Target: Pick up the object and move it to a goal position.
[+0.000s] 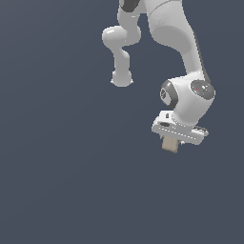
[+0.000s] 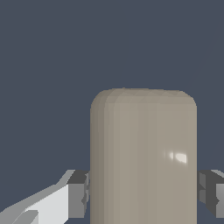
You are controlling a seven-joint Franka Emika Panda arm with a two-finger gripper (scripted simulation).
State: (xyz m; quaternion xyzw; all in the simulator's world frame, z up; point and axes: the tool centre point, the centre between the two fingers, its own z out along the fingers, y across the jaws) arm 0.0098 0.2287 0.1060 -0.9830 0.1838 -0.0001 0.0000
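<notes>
The tan rectangular block (image 1: 169, 144) sticks out below my white gripper (image 1: 171, 141) at the exterior view's right. In the wrist view the block (image 2: 143, 157) fills the middle, standing between my two fingers (image 2: 78, 194), whose dark pads press against its two sides. The gripper is shut on the block. The fingertips are mostly hidden behind the hand in the exterior view. Whether the block touches the ground below I cannot tell.
The white arm (image 1: 176, 33) comes down from the top of the exterior view. A plain dark blue-grey ground (image 1: 71, 167) lies all around.
</notes>
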